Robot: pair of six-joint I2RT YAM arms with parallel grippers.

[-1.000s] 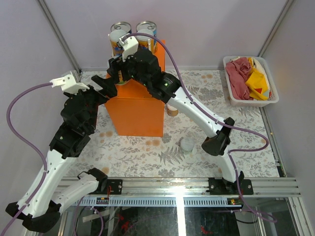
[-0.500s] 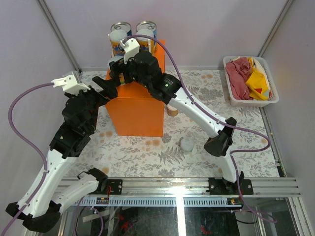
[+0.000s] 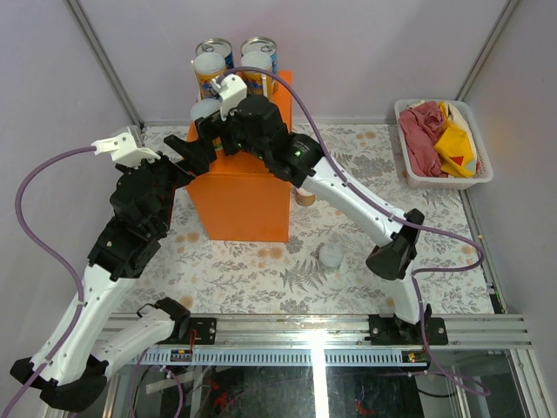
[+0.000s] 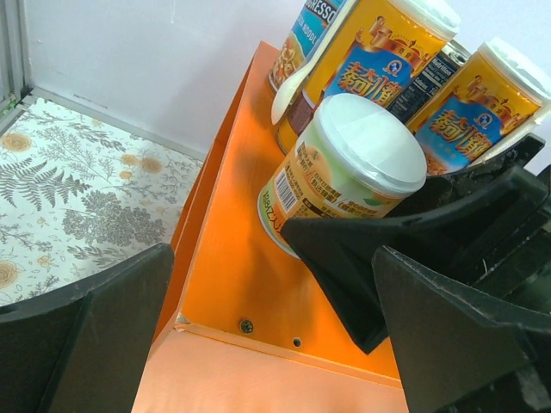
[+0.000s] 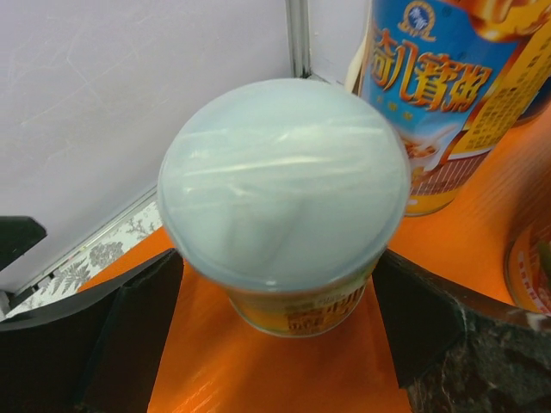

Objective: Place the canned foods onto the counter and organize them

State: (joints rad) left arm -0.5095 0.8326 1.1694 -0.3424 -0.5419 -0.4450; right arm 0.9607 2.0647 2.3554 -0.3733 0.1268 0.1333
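Note:
The counter (image 3: 244, 196) is a bright orange box. On it stand two blue cans (image 3: 214, 46), tall yellow cans with white lids (image 4: 387, 52), and a short pale-lidded can (image 5: 284, 181) at the near left. My right gripper (image 5: 280, 340) is open, with one finger on each side of that short can (image 3: 204, 109) and a gap on both sides. My left gripper (image 3: 187, 150) is open and empty at the counter's near left corner (image 4: 232, 249). A second short can (image 3: 331, 254) and a brownish can (image 3: 305, 197) stand on the table.
A white basket (image 3: 477, 131) of red and yellow cloths sits at the far right. The counter stands close to the back wall and a corner post. The floral tabletop (image 3: 287, 274) stretches in front of the counter.
The right gripper's jaws have widened off the short can, which now stands free on the counter with its lid showing from above. The left arm has not moved.

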